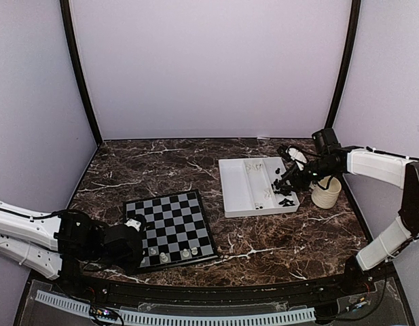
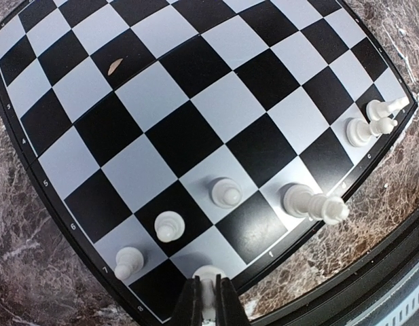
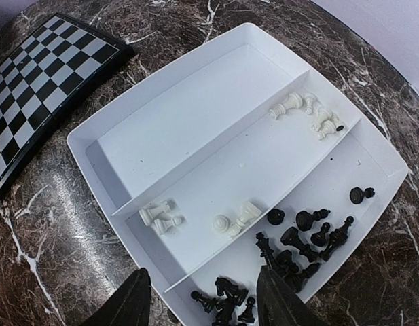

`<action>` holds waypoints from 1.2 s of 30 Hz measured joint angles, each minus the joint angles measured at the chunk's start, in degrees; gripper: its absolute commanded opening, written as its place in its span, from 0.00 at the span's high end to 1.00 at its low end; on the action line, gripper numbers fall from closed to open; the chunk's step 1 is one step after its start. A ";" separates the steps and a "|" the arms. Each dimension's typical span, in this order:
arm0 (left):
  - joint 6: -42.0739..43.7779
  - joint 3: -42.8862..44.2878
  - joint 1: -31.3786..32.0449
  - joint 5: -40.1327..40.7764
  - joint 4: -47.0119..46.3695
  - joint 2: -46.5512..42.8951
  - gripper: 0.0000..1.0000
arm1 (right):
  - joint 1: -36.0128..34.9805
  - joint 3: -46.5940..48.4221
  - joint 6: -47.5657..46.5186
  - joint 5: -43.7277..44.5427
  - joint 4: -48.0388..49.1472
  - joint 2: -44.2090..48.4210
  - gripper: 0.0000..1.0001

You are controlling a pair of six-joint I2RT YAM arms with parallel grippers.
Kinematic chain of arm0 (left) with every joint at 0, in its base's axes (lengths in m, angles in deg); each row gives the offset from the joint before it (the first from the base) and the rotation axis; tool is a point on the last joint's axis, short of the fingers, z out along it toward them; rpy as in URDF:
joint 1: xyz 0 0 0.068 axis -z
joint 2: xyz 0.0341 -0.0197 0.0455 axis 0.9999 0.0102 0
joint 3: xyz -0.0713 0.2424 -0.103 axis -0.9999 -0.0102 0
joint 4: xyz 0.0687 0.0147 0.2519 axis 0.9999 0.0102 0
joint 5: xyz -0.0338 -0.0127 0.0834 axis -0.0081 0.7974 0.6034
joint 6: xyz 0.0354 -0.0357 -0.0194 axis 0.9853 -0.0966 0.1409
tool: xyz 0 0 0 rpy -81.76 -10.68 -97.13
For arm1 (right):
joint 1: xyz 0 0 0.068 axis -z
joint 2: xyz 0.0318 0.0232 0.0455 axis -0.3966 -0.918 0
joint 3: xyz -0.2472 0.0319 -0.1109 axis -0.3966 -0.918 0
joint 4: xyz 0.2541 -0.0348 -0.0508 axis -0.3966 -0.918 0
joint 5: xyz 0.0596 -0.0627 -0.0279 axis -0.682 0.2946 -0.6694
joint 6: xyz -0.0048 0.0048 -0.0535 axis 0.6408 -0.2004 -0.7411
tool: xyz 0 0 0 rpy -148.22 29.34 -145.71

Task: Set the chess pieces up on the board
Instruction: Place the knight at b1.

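Starting at the left gripper (image 2: pixel 209 309), you find its fingers (image 2: pixel 189 305) closed on a white chess piece (image 2: pixel 208 277), held upright between them over the edge row of the chessboard (image 2: pixel 195 68). You cannot tell whether the base of that piece touches the square below it.

Six other white chessmen (image 2: pixel 225 191) stand on the two rows nearest the same edge. Three are pawns close to the held piece, one is a taller piece further along, and two are near the corner. The rest of the board carries no pieces. In the top view the board lies at the near left of the marble table (image 1: pixel 161 166).

At the right gripper (image 3: pixel 206 302), the fingers (image 3: pixel 131 302) are spread wide with nothing between them. They hang above the right-hand compartment of the white divided tray (image 3: pixel 195 115).

- The outer tray compartment, under the right finger, holds the black chessmen (image 3: pixel 301 238) in a loose heap.
- The middle compartment holds the remaining white pieces (image 3: pixel 161 216), most lying on their sides in small groups at both ends.
- The widest compartment holds nothing.

A cream ribbed mug (image 1: pixel 326 192) stands just beside the tray's right side.
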 measured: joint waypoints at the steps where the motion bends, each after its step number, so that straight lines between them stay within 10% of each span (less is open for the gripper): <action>1: -0.33 -0.35 0.00 0.13 -0.46 0.02 1.00 | 0.00 0.00 0.00 -0.02 0.00 -0.02 0.45; 36: -1.88 -1.60 0.00 0.74 -2.16 -0.79 0.95 | 0.00 -0.02 -0.24 -0.50 -0.24 -1.05 0.45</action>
